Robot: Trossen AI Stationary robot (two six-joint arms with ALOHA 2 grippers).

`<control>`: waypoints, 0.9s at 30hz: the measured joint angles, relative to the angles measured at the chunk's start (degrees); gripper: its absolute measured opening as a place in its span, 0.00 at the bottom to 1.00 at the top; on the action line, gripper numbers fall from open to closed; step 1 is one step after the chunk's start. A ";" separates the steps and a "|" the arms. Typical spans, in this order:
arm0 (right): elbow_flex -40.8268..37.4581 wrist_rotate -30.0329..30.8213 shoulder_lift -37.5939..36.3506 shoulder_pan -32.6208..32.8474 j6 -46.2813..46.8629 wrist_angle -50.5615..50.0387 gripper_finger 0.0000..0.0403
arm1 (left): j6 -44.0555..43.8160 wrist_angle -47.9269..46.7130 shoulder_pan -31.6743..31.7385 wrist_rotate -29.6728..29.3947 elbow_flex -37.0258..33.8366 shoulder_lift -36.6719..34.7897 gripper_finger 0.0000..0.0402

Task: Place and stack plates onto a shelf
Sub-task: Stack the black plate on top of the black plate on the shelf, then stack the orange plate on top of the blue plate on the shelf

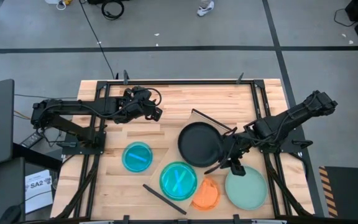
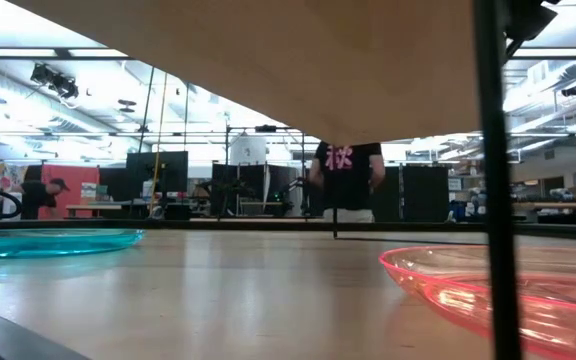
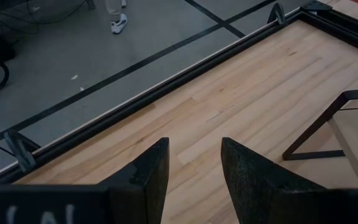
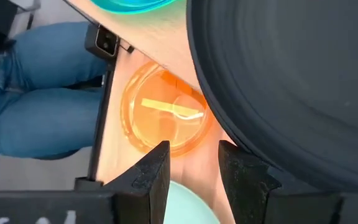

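Overhead, item by item:

- Table (image 1: 166,99): planked wood top with a dark frame along its edges.
- Shelf (image 1: 166,158): light wood board with dark end strips, raised over the table middle. In the low view its underside fills the top of the picture and one dark leg (image 2: 495,180) stands close in front.
- Black plate (image 1: 200,144): large, matte, on the shelf toward the right arm.
- Right gripper (image 1: 226,155): at the black plate's rim, between it and the mint-green plate. Its wrist view shows the fingers (image 4: 151,180) parted with a gap between them. The black plate sits just beside one finger; it is not gripped.
- Mint-green plate (image 1: 246,188): large, just beside the right gripper.
- Orange plate (image 1: 206,194): small and translucent, between the mint-green plate and a teal plate, partly under the shelf's edge.
- Teal plates: one (image 1: 178,180) by the orange plate, one (image 1: 137,156) nearer the left arm.
- Left gripper (image 1: 155,113): over bare table at the far side, well apart from every plate, fingers (image 3: 148,180) released and holding nothing.
- Person (image 2: 346,180): stands in the room beyond the table.
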 joint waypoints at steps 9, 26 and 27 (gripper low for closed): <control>0.00 -1.23 -3.62 2.77 13.96 -0.16 0.35 | 0.00 0.00 0.00 0.00 0.00 0.00 0.38; 0.04 15.47 2.13 17.43 36.72 12.93 0.35 | 0.00 0.00 -0.07 0.00 0.00 0.00 0.38; 0.06 15.50 3.20 17.86 37.03 14.65 0.35 | 0.00 -0.01 -0.07 0.01 -0.01 0.00 0.38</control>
